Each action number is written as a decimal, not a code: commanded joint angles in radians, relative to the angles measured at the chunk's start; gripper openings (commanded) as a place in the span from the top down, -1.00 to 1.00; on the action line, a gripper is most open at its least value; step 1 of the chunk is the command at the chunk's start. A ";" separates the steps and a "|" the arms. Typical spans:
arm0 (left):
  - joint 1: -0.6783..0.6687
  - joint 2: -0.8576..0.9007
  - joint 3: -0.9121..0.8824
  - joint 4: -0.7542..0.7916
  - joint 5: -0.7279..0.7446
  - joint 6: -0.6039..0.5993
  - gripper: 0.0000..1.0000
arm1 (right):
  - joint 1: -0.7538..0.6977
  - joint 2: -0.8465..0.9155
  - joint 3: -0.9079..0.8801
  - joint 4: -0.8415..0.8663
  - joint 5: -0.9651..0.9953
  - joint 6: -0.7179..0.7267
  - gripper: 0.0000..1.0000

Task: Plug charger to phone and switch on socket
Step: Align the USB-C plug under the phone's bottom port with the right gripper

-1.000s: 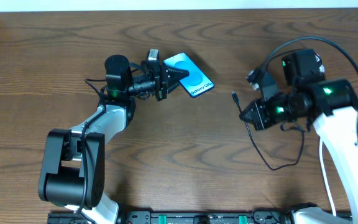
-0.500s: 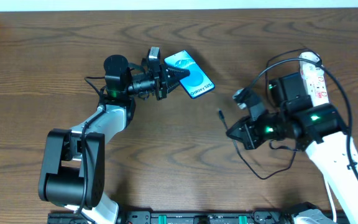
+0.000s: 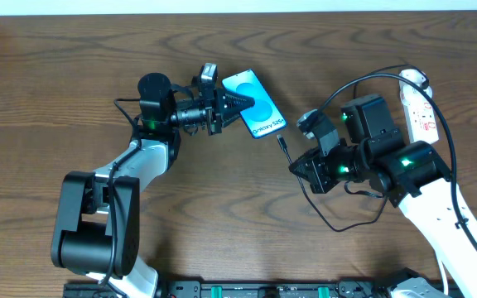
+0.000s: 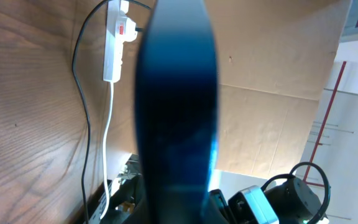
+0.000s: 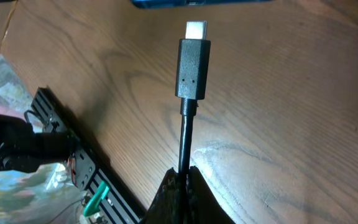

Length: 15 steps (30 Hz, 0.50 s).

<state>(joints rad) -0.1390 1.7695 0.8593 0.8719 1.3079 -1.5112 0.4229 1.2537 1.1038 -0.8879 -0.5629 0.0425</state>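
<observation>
The phone (image 3: 257, 106) has a turquoise screen and "Galaxy" text at its near-right end. My left gripper (image 3: 237, 99) is shut on its left end; in the left wrist view the phone (image 4: 176, 106) fills the middle as a dark blue blur. My right gripper (image 3: 301, 165) is shut on the black charger cable (image 3: 350, 219) just behind the connector tip (image 3: 280, 141), which sits just short of the phone's lower end. In the right wrist view the tip (image 5: 194, 56) points at the phone's edge (image 5: 197, 2), a small gap between them, held in my right gripper (image 5: 182, 180). The white socket (image 3: 416, 103) lies at far right.
The cable loops under my right arm toward the socket. In the left wrist view the socket (image 4: 117, 43), with its red switch and white cord (image 4: 109, 143), lies on the wooden table (image 3: 73, 50). A black rail (image 3: 263, 290) runs along the front edge.
My right gripper has carried the connector tip left and up toward the phone's lower end. The socket has come into view at far right. The left gripper and phone barely moved.
</observation>
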 commanded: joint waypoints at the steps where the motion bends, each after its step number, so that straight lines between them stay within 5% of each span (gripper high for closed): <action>1: 0.002 -0.004 0.027 0.014 0.028 0.034 0.85 | 0.010 0.009 0.000 0.014 0.010 0.054 0.98; 15: 0.002 -0.004 0.027 0.014 0.043 0.046 0.85 | 0.063 0.022 -0.001 0.059 0.045 0.084 0.98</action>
<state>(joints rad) -0.1390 1.7695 0.8593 0.8719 1.3117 -1.4921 0.4736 1.2621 1.1038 -0.8322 -0.5407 0.1154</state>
